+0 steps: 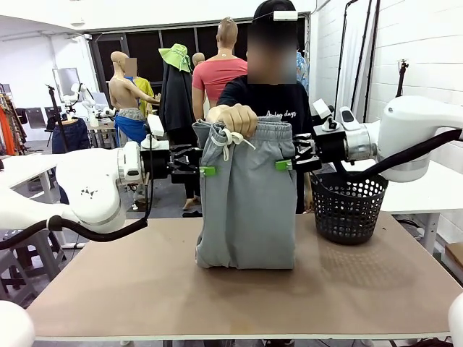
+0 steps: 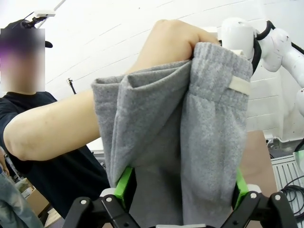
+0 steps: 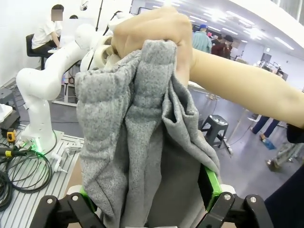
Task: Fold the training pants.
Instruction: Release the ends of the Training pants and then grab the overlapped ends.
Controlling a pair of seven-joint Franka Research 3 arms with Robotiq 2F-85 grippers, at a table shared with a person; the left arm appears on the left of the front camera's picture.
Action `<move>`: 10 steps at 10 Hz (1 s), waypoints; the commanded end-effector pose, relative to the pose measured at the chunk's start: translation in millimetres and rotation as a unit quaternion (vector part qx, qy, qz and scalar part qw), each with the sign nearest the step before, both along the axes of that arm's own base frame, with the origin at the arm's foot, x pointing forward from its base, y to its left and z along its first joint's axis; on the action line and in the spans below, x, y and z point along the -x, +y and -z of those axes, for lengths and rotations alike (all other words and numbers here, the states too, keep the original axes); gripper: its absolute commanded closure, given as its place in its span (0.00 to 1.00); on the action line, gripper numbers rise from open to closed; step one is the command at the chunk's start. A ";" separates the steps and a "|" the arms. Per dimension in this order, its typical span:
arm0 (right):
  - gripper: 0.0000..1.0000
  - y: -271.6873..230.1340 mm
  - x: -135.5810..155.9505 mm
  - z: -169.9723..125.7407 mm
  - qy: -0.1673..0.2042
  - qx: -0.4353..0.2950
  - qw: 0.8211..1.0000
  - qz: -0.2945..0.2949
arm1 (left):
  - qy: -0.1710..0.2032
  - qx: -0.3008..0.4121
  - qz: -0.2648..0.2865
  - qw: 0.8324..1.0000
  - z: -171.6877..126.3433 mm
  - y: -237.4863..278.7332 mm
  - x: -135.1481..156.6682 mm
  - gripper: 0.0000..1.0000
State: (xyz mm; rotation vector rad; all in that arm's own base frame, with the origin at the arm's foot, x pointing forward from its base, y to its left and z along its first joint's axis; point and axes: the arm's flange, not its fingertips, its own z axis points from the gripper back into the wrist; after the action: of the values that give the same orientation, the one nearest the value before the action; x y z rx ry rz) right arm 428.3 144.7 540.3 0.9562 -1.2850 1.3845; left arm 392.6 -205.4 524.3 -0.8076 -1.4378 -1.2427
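The brown counter (image 1: 108,289) spans the front view, and a person stands at its far side. The white left arm (image 1: 94,188) reaches in level from one side and the white right arm (image 1: 412,134) from the other, so that they meet at the middle. Between them the grey pants (image 1: 249,202) hang upright over the centre of the counter, with the waistband at the top and the lower end just clear of the counter's surface. A black mesh basket (image 1: 349,210) stands on the counter near the pants on the robot's right, under the right arm. The left tool (image 1: 206,170) sits at the pants' left edge, a little below the waistband. Its jaws are spread wide and straddle the cloth without pinching it. In the left wrist view the grey fabric lies loose in the gap between the two fingers. The right tool (image 1: 285,165) sits at the opposite edge at about the same height, likewise spread wide with the cloth loose between its fingers. The person's hand (image 1: 233,119) bunches the waistband at its middle and holds the pants up. The off-white drawstring (image 1: 231,139) dangles just below that hand. One green pad of each tool shows against the front of the cloth.
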 end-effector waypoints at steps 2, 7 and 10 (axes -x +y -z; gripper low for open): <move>0.00 -4.7 10.2 -3.7 -0.004 0.012 0.999 0.037 | 0.004 0.004 -0.057 0.998 -5.6 10.6 10.9 0.00; 0.00 -13.0 12.5 -5.1 -0.003 0.012 0.998 0.064 | -0.007 0.019 -0.083 0.996 -8.1 18.0 12.9 0.00; 0.00 -12.4 10.8 -2.6 -0.005 -0.003 0.998 0.070 | -0.017 0.029 -0.093 0.995 -9.5 23.1 17.7 0.00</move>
State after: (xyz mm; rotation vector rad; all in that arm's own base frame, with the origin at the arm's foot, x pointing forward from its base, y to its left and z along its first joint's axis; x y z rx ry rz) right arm 423.4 126.4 542.9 0.8618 -1.3390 1.2995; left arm 380.9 -185.4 536.1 -0.6983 -1.5386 -1.1093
